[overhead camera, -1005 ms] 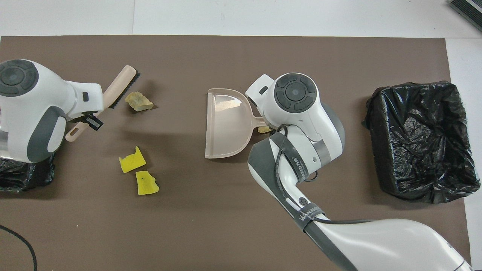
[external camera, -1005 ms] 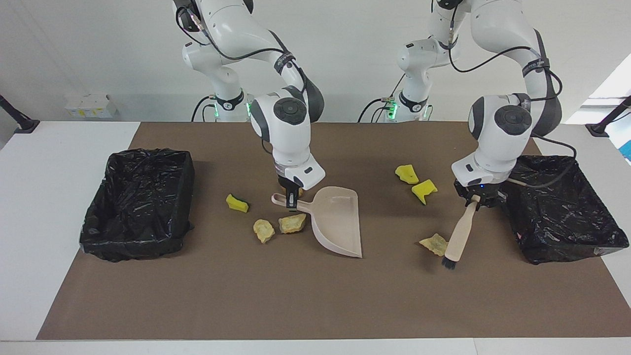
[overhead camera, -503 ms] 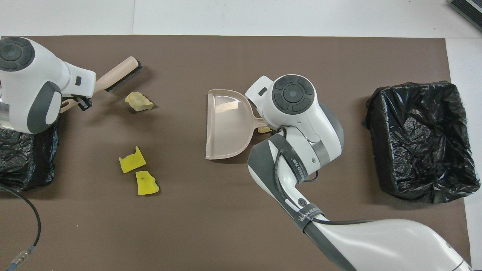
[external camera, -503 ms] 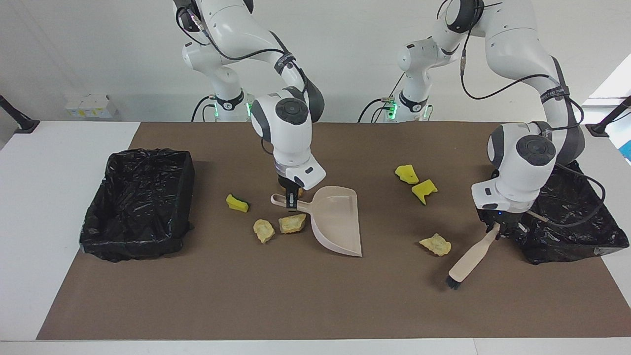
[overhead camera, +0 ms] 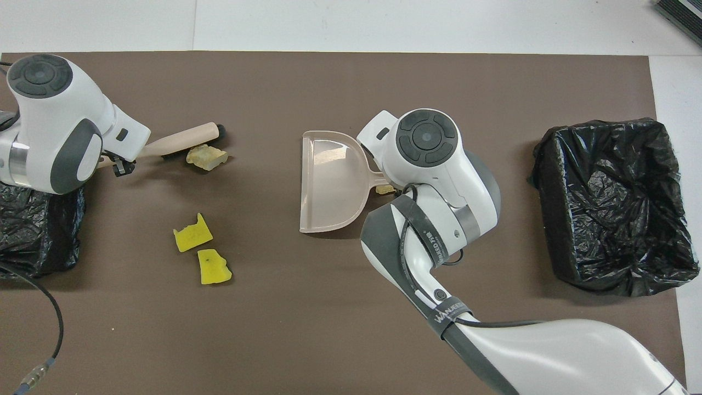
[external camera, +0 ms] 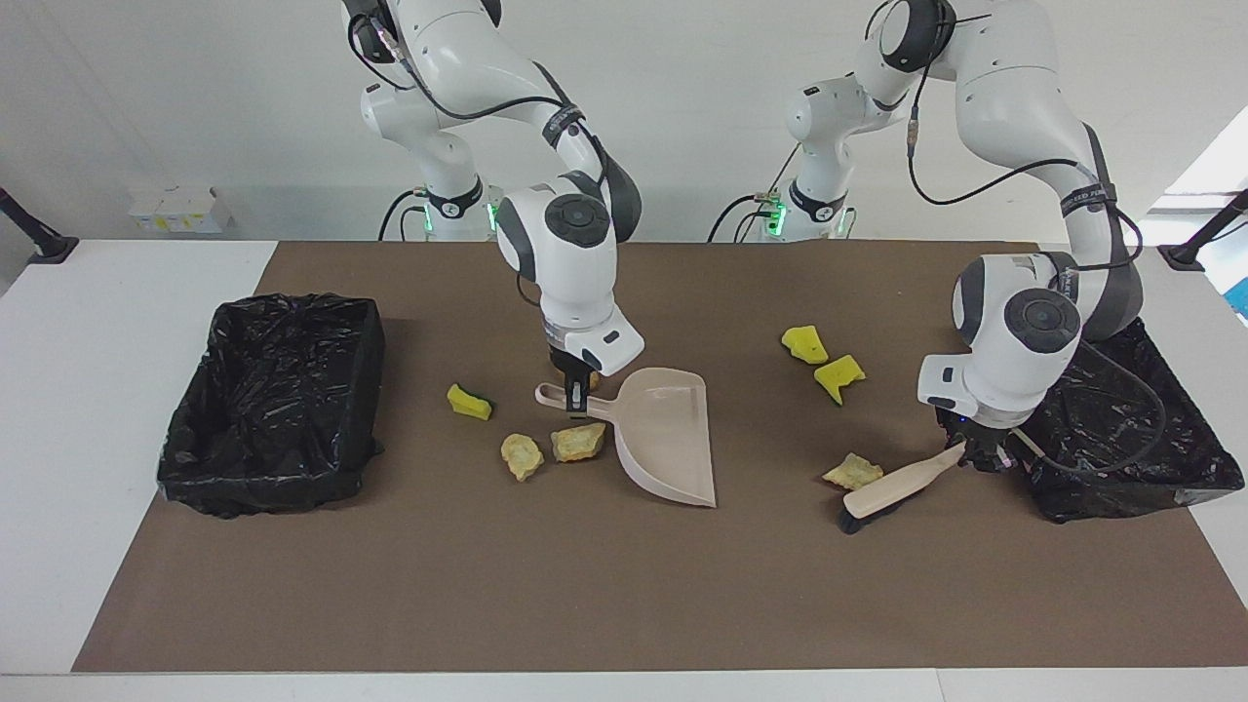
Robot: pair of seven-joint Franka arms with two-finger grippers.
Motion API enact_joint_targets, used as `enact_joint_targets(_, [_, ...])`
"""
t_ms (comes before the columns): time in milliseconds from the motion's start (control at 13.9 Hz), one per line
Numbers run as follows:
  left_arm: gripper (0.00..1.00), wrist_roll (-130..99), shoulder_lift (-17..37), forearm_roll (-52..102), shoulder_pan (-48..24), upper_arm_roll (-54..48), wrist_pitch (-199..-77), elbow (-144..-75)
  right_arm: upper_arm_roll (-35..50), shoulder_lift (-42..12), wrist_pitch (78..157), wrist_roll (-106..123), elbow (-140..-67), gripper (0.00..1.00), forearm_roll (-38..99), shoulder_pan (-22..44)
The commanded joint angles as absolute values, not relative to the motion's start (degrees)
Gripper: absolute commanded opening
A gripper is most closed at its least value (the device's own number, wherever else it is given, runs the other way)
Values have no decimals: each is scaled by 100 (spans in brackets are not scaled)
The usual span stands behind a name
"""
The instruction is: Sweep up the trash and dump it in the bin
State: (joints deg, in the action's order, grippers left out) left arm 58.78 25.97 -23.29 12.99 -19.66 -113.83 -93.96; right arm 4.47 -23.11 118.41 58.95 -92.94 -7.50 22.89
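**Brush against a lump, dustpan held at mid-counter**

In the facing view the left end effector (external camera: 967, 450), at the right of the frame, is clamped on the handle of the brush (external camera: 892, 490), whose black bristles sit down on the brown mat (external camera: 624, 585) touching a pale beige lump (external camera: 851, 472). Two yellow-green wedges (external camera: 822, 361) lie above it in the frame. The right end effector (external camera: 576, 388), at centre frame, is closed on the handle of the beige dustpan (external camera: 668, 434), which rests on the mat. Left of the pan lie two more beige lumps (external camera: 551, 448) and one yellow-green wedge (external camera: 469, 402). Black-lined bins stand at the left edge (external camera: 273, 400) and the right edge (external camera: 1141, 439) of the counter (external camera: 97, 439).
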Motion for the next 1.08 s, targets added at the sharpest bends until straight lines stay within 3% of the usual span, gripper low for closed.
enact_joint_targets(0, [0, 6056, 1795, -2355, 1239, -1925, -11268, -10456, 483, -2250, 11865, 5950, -9404, 0, -809, 2233])
enact_joint_targets(215, [0, 5994, 1241, -2329, 1169, -1934, -11259, -11275, 483, -2250, 11883, 5862, -9404, 0, -809, 2215])
enact_joint_targets(1005, [0, 5820, 845, -1899, 1398, -1907, -11013, -11030, 475, -2233, 11839, 5818, -9448, 0, -800, 2232])
